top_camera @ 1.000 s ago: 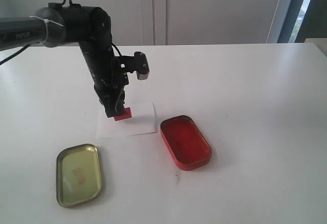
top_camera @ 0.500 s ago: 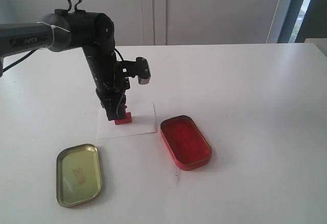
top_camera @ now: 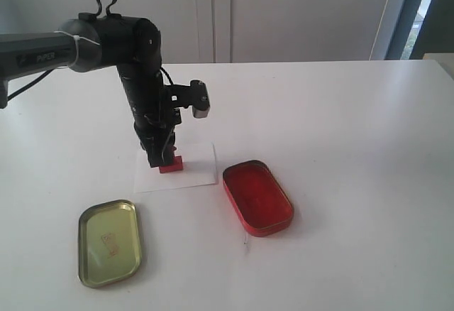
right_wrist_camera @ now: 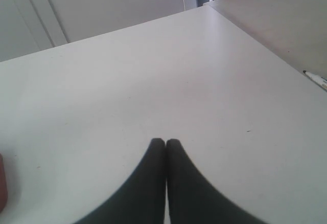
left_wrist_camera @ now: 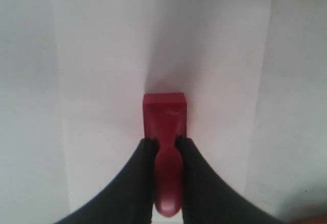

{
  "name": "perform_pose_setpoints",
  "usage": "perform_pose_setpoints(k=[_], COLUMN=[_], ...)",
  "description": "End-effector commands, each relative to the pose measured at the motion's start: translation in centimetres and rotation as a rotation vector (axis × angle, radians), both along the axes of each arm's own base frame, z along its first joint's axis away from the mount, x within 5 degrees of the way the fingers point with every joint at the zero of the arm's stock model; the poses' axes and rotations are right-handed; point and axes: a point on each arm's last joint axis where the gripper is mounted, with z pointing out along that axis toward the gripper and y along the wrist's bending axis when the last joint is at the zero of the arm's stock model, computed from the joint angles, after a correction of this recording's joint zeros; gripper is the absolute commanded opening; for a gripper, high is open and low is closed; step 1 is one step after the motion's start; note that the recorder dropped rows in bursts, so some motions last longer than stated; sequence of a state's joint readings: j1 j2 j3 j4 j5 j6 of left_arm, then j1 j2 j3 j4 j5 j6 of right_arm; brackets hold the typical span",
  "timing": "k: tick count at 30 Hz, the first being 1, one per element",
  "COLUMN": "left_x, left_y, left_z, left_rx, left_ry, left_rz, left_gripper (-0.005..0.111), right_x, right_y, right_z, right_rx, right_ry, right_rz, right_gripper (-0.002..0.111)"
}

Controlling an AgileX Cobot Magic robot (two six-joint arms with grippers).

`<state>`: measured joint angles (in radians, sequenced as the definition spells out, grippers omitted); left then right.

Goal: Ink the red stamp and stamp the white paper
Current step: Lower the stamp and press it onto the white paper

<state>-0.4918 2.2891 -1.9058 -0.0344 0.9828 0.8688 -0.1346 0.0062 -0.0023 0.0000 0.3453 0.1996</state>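
Note:
The red stamp [top_camera: 171,164] stands with its block base flat on the white paper [top_camera: 195,169], left of the middle of the table. My left gripper [top_camera: 162,156] points straight down and is shut on the stamp's narrow handle. From the left wrist, the red stamp [left_wrist_camera: 164,116] rests on the white paper [left_wrist_camera: 102,70], and my left gripper [left_wrist_camera: 165,141] pinches the handle between both black fingers. My right gripper [right_wrist_camera: 165,141] is shut with nothing in it, hovering over bare table; it does not show in the exterior view.
The open red ink tin [top_camera: 257,197] lies just right of the paper. Its gold lid [top_camera: 110,242] lies near the front left. A red edge [right_wrist_camera: 2,188] and a pen [right_wrist_camera: 317,80] on a neighbouring table appear in the right wrist view.
The left gripper came down a little with the stamp, setting its base onto the paper. Over the last half second it has hardly moved.

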Motion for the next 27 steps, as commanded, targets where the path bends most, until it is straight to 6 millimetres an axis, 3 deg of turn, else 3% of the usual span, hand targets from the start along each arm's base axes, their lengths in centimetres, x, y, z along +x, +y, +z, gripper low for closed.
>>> perform_pose_setpoints(k=[1, 14, 27], left_x=[-0.8, -1.0, -0.8], left_y=[-0.2, -0.4, -0.1], left_z=[-5.8, -6.6, -3.1], left_rx=[0.118, 0.131, 0.138], left_ry=[0.110, 0.127, 0.052], left_rz=[-0.040, -0.045, -0.055], left_gripper=[0.000, 0.000, 0.000], right_x=[0.0, 0.0, 0.0], right_y=[0.0, 0.0, 0.0], right_z=[0.0, 0.0, 0.0], right_rx=[-0.001, -0.001, -0.001], right_ry=[-0.007, -0.007, -0.007], right_rz=[-0.005, -0.005, -0.005], right_gripper=[0.000, 0.000, 0.000])
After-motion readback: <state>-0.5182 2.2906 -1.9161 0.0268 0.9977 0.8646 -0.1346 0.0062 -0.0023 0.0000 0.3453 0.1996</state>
